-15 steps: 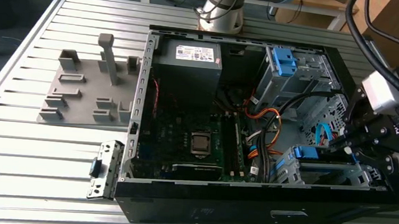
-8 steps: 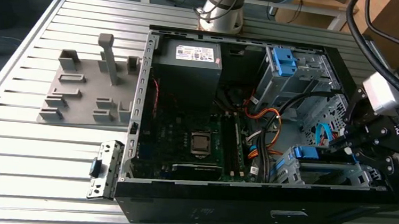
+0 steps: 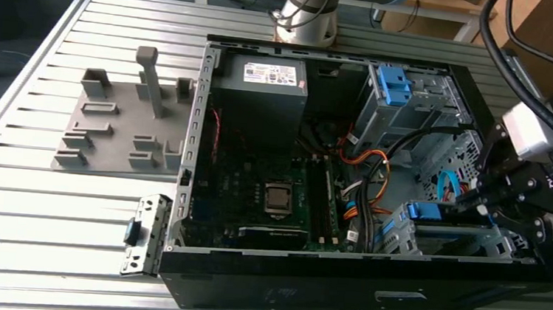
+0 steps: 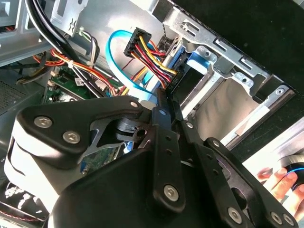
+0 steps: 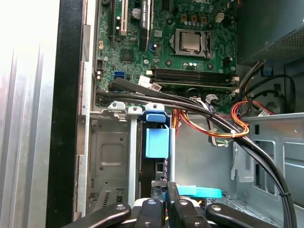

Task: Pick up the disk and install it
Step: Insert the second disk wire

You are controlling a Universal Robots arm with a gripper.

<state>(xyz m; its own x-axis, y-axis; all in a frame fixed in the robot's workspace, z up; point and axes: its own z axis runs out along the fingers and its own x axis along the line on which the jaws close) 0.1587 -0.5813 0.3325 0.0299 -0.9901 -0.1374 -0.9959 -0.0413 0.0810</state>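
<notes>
Inside an open computer case (image 3: 179,192) on a slatted metal table (image 3: 35,210): the disk (image 5: 156,142), standing on edge in the metal drive cage (image 5: 107,156) at the case's corner nearest the exterior view's right, blue frame (image 3: 428,211) facing up. Directly above that frame, the gripper (image 5: 167,186), fingers (image 4: 161,118) drawn almost together with something thin between them. Just beside the fingertips, a light blue flat cable (image 5: 202,192) and a bundle of coloured wires (image 4: 152,57). Further into the case, the green circuit board (image 3: 273,192) and a grey metal box (image 3: 261,98). Well apart, on the table at the exterior view's left, a grey moulded block (image 3: 121,124).
</notes>
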